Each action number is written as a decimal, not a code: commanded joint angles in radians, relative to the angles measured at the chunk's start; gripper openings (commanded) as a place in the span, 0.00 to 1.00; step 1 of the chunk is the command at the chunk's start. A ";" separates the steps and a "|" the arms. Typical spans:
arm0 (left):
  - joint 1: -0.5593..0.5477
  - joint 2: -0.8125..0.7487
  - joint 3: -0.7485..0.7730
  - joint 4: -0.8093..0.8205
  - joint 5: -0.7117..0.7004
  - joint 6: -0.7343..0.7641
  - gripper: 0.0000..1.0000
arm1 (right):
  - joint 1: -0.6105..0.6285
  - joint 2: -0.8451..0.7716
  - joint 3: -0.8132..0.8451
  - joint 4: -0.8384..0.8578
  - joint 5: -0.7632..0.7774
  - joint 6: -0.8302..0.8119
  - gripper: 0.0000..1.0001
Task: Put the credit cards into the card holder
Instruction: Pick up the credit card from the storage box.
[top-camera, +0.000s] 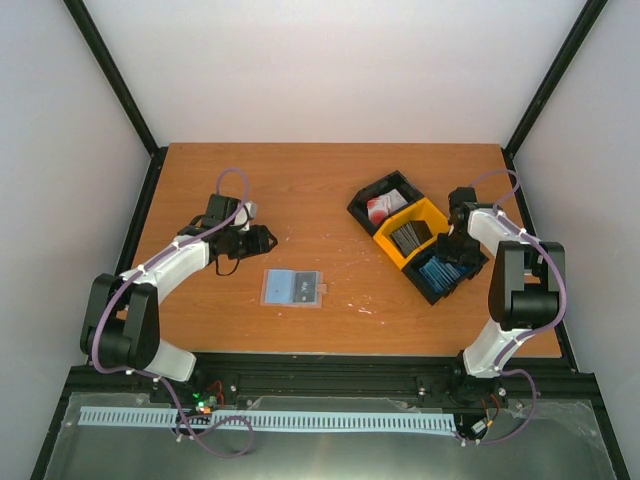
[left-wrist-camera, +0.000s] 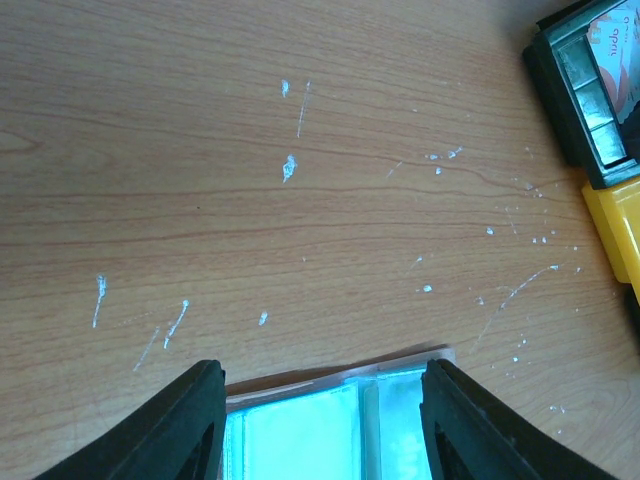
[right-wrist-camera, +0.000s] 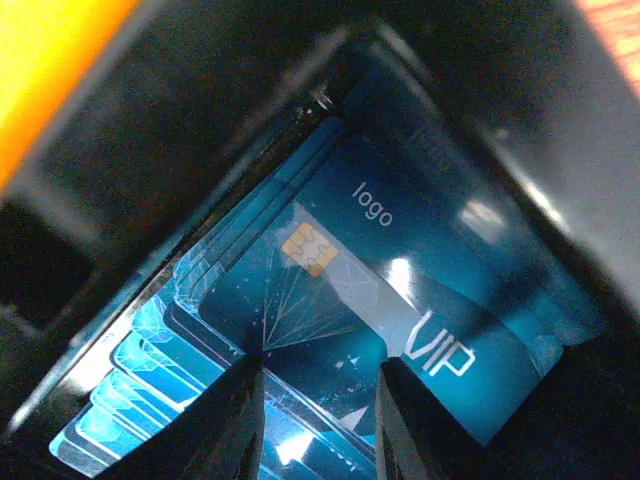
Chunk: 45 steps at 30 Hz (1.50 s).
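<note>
The card holder (top-camera: 293, 288) lies open on the table, pale blue inside up. My left gripper (top-camera: 264, 240) is open and empty just behind it. In the left wrist view the holder's far edge (left-wrist-camera: 330, 425) lies between the two fingers of the left gripper (left-wrist-camera: 322, 368). My right gripper (top-camera: 456, 252) is down in the near black bin, open over the stack of blue credit cards (top-camera: 442, 272). In the right wrist view the right gripper (right-wrist-camera: 322, 368) straddles the top blue "VIP" card (right-wrist-camera: 400, 300), which lies askew on the stack. I cannot tell whether the fingers touch it.
Three bins stand in a diagonal row at the right. The far black bin (top-camera: 362, 203) holds white-and-red cards (top-camera: 385, 206). The yellow bin (top-camera: 432, 212) holds dark grey cards (top-camera: 410, 236). The near black bin (top-camera: 425, 287) holds the blue ones. The far black bin (left-wrist-camera: 565, 90) and yellow bin (left-wrist-camera: 615, 225) also show in the left wrist view.
</note>
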 joint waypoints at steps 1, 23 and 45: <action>0.008 0.006 0.001 0.018 -0.005 0.010 0.55 | -0.006 -0.013 0.041 0.001 0.067 0.025 0.31; 0.008 0.007 0.005 0.019 -0.006 0.011 0.55 | -0.022 -0.024 0.073 -0.021 0.166 0.020 0.22; 0.008 0.004 -0.005 0.024 -0.003 0.010 0.56 | -0.020 0.006 0.090 0.036 0.305 -0.109 0.24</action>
